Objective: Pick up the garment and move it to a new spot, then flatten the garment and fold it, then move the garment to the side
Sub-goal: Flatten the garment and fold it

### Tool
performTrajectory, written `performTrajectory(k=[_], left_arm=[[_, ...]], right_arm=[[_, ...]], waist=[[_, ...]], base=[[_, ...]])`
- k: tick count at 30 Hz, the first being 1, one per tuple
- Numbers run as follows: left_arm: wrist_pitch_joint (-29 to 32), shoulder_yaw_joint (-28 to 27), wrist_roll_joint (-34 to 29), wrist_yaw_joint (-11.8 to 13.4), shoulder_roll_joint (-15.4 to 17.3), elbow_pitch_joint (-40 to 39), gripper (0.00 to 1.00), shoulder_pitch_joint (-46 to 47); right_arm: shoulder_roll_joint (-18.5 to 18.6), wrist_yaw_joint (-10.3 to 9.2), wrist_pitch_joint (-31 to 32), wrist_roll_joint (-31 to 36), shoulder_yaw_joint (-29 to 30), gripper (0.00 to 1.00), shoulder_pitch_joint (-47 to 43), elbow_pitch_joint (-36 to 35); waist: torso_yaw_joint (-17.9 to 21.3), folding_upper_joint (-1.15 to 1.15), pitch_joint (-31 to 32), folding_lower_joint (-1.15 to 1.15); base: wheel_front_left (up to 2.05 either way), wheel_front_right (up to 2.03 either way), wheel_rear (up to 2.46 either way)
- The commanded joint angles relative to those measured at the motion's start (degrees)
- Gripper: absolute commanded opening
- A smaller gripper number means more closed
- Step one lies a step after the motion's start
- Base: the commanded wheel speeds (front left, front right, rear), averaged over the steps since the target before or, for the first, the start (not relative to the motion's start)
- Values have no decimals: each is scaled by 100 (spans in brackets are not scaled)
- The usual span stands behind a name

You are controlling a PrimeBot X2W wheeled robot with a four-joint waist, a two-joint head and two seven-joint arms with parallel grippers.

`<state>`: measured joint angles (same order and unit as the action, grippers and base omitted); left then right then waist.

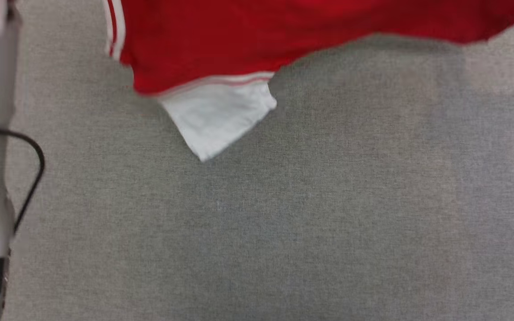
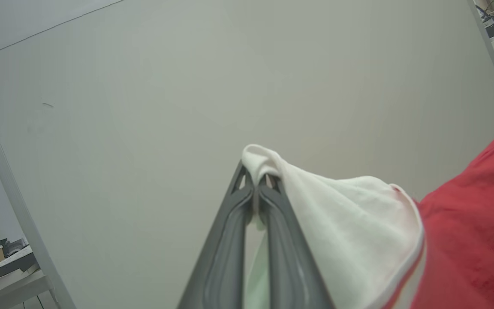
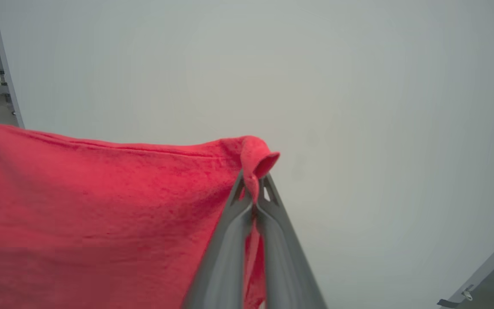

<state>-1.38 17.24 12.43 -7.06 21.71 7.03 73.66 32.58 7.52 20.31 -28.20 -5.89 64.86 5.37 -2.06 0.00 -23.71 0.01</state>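
The left fingers point(image 2: 225, 249) are pressed together on the white sleeve point(image 2: 341, 214) of the garment point(image 1: 248, 35), and the right fingers point(image 3: 225, 257) pinch a red corner of it. Between the two pairs the cloth is spread out. Below them it hangs over the grey worktop point(image 1: 283, 223), probably so that it opens before it is laid flat.

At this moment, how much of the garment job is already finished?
Done: the garment is picked up; it hangs over the grey surface. In hand: the left gripper pinches a white sleeve, the right gripper a red edge, cloth spread between them. Left: laying it down, flattening, folding, moving it aside.
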Motion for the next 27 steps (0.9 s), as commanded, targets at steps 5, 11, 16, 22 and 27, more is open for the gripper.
performTrajectory(k=[5,11,16,22,27], left_arm=[[11,278,100,-38,120,902,0,1626],[-197,725,293,-41,129,1885,0,3041],[-438,1023,483,-42,90,2623,0,3718],[-747,1390,705,-42,93,3188,0,3764],[-1042,1619,844,-42,164,3418,0,3336]], right_arm=[[-114,-3,-10,383,-401,0,1608,803],[-324,-3,-309,615,-693,0,3115,1917],[-513,-3,-641,660,-980,0,3860,2736],[-628,-3,-1004,514,-1362,0,3977,3377],[-677,-3,-1345,214,-1704,0,3635,3719]], waist=[[100,0,-888,-1],[119,0,-1142,-1],[154,0,-1270,-1],[167,0,-1411,-1],[180,0,-1424,-1]], base=[[0,0,0],[0,0,0],[0,0,0],[0,0,0],[0,0,0]])
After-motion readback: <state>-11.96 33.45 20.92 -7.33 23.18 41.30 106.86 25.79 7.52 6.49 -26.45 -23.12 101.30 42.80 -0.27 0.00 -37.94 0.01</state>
